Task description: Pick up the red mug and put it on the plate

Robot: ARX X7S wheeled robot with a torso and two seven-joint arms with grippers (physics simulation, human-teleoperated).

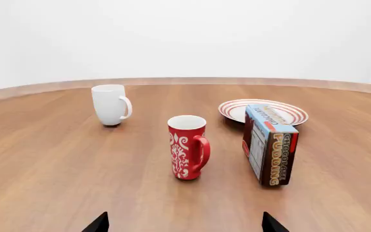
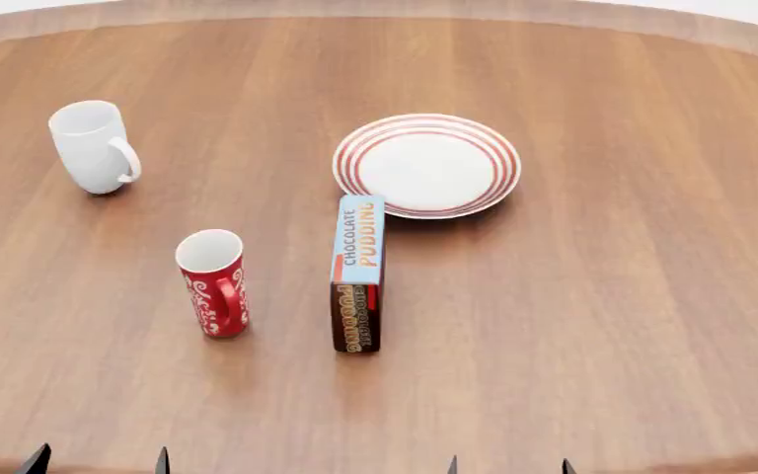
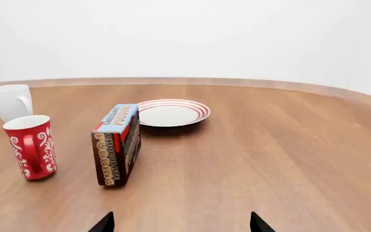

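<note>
The red mug stands upright on the wooden table, near the robot's left, handle facing the chocolate pudding box; the plate lies just beyond that box; the left gripper is spread wide and empty, the right gripper likewise; best approach with the left, closing across the mug's body, clear of the handle and box.

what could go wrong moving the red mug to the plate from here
The chocolate pudding box stands on edge between the red mug and the plate, so a low carry could topple it. The mug is tall and narrow, so a hand nudging it off-centre may tip it.
</note>
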